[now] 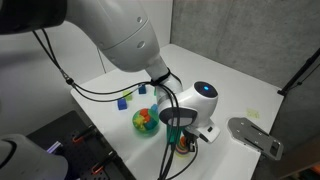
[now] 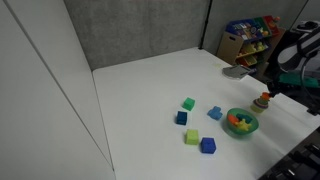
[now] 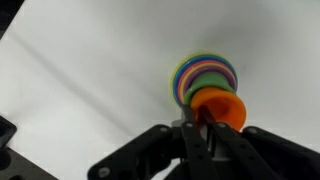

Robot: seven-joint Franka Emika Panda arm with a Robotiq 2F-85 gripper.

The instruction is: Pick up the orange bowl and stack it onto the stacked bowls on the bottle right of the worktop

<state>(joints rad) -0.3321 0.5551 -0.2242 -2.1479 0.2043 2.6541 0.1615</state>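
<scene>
In the wrist view my gripper (image 3: 200,118) is shut on the rim of the small orange bowl (image 3: 220,108). It holds the bowl directly over the stacked bowls (image 3: 203,72), a round nest with green, pink, purple and yellow rims on the white worktop (image 3: 90,80). I cannot tell whether the orange bowl touches the stack. In both exterior views the gripper (image 1: 180,128) (image 2: 272,85) hangs near the worktop's edge, beside the teal bowl. A small orange-red shape (image 2: 263,100) shows right under it.
A teal bowl of multicoloured pieces (image 1: 146,120) (image 2: 241,122) stands close beside the gripper. Several small cubes (image 2: 188,103) (image 2: 208,146) lie toward the middle of the worktop. A grey metal plate (image 1: 255,135) juts out at the edge. A toy shelf (image 2: 250,38) stands behind.
</scene>
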